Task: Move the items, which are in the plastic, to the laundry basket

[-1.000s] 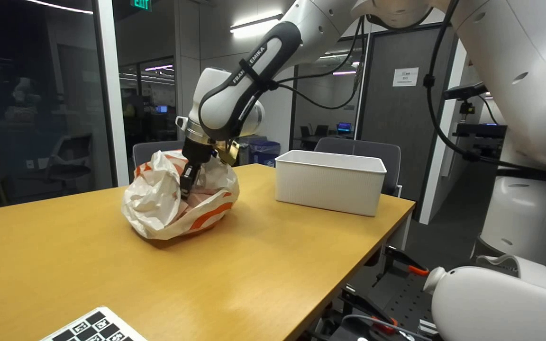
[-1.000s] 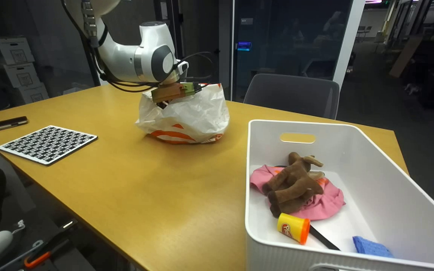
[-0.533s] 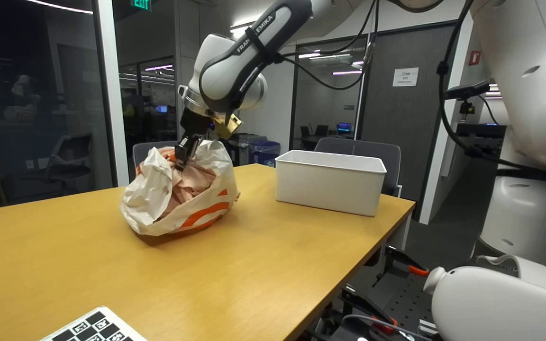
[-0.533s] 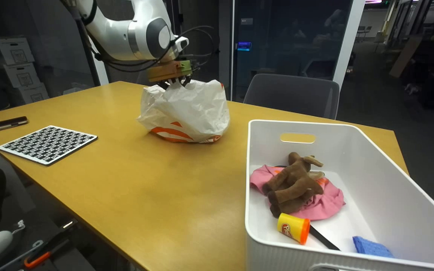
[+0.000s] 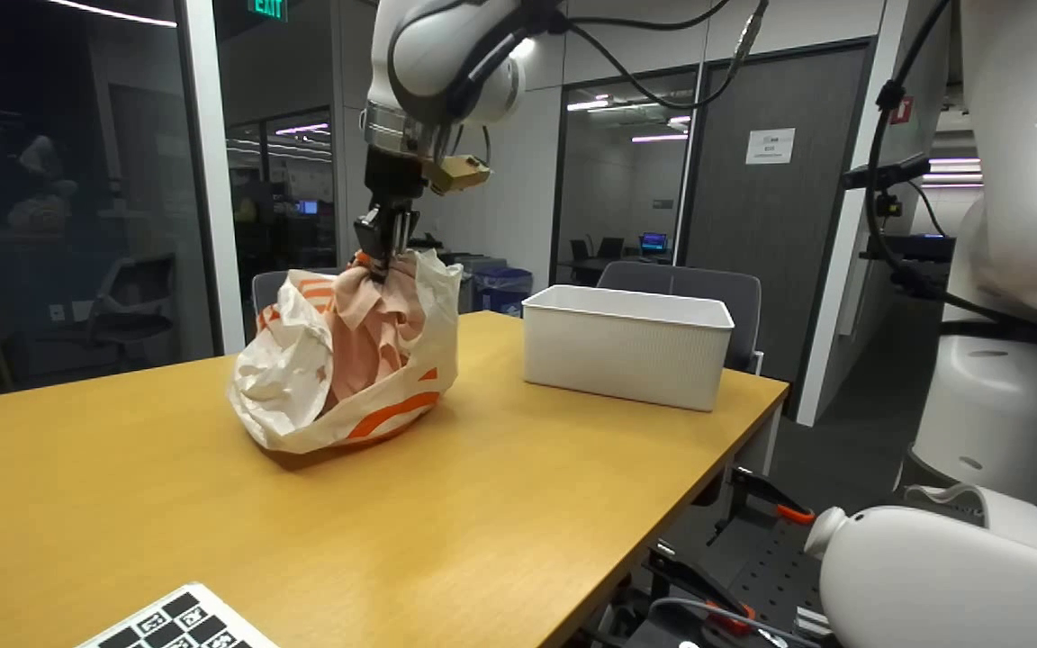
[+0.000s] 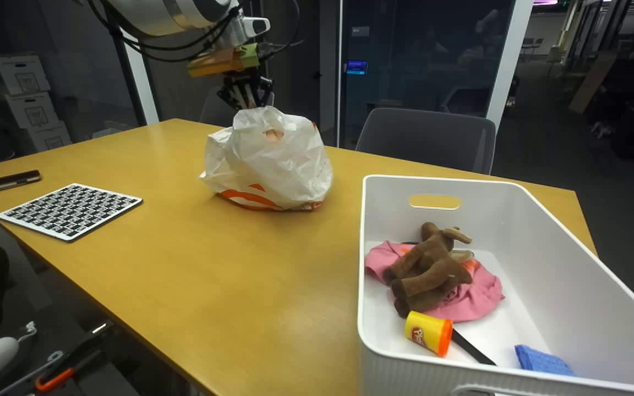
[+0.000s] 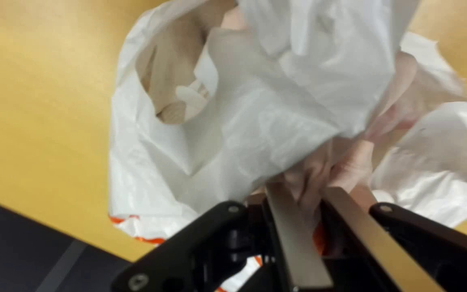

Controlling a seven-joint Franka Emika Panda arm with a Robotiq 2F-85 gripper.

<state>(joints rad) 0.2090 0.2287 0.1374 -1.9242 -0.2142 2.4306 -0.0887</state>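
Observation:
The white plastic bag with orange marks [image 5: 289, 382] stands on the table; it also shows in an exterior view [image 6: 289, 170] and the wrist view [image 7: 266, 129]. A pale pink cloth [image 5: 365, 351] rises from its opening. My gripper [image 5: 381, 268] is above the bag, shut on the top of this cloth. In the wrist view the cloth [image 7: 353, 164] bunches between the fingers of the gripper [image 7: 304, 188]. The cloth's lower part is hidden in the bag. The white laundry basket [image 5: 626, 355] stands apart from the bag, towards the table's end.
Inside the basket [image 6: 559, 275] lie a brown stuffed animal [image 6: 432, 269] on a pink cloth [image 6: 485, 297], a yellow can [image 6: 426, 333], a black strip [image 6: 472, 346] and a blue sponge [image 6: 542, 360]. A checkered board [image 6: 69, 212] and a dark flat object [image 6: 7, 181] lie on the table.
My gripper has risen from inside the bag to above it, drawing the pale pink cloth upward. The bag's upper side has been pulled up too. The basket has not changed.

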